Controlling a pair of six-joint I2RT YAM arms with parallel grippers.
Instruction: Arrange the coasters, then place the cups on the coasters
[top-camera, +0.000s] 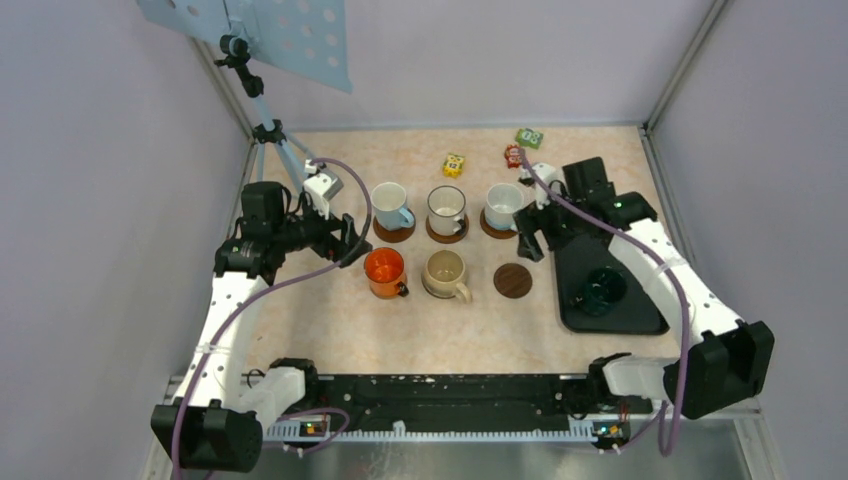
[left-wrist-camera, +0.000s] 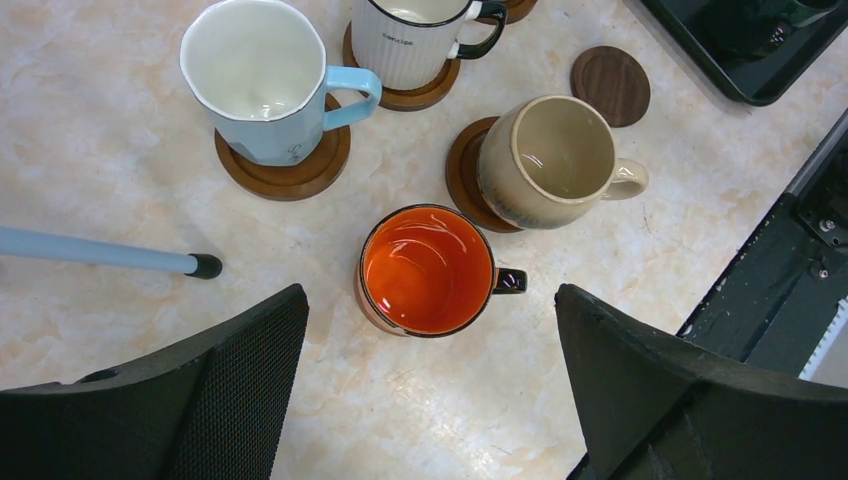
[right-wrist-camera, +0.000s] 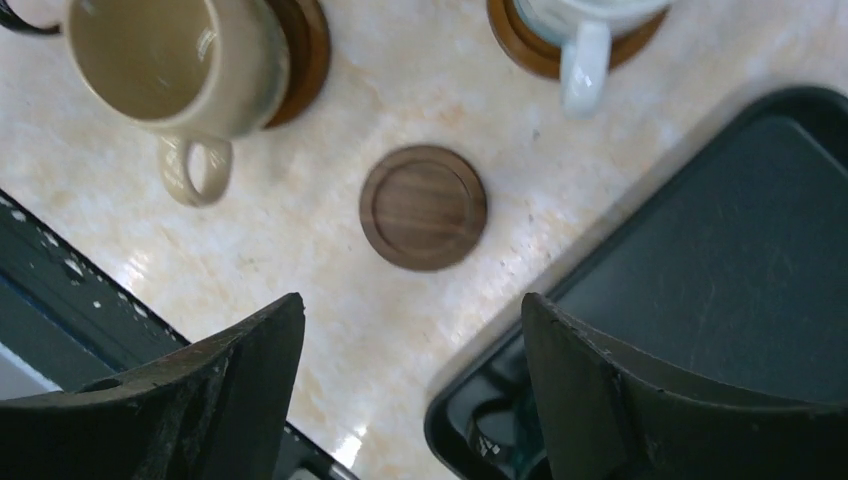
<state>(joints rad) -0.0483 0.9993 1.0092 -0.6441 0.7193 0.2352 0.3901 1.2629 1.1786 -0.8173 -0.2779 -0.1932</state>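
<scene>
In the back row, a light blue cup (top-camera: 390, 205), a white cup with a dark rim (top-camera: 446, 207) and a white cup (top-camera: 503, 205) each stand on a brown coaster. In front stand the orange cup (left-wrist-camera: 428, 270) and the beige cup (left-wrist-camera: 560, 160), only the beige one on a coaster. To their right lies a bare dark coaster (right-wrist-camera: 423, 207). The dark green cup (top-camera: 604, 288) sits on the black tray (top-camera: 640, 320). My left gripper (left-wrist-camera: 430, 300) hangs open just short of the orange cup. My right gripper (right-wrist-camera: 412, 300) is open and empty over the tray's edge, near the bare coaster.
Small coloured toy blocks (top-camera: 454, 164) lie at the back of the table. A tripod with light blue legs (top-camera: 268, 125) stands at the back left, one foot (left-wrist-camera: 205, 266) close to my left gripper. The black base rail (top-camera: 440, 395) runs along the near edge.
</scene>
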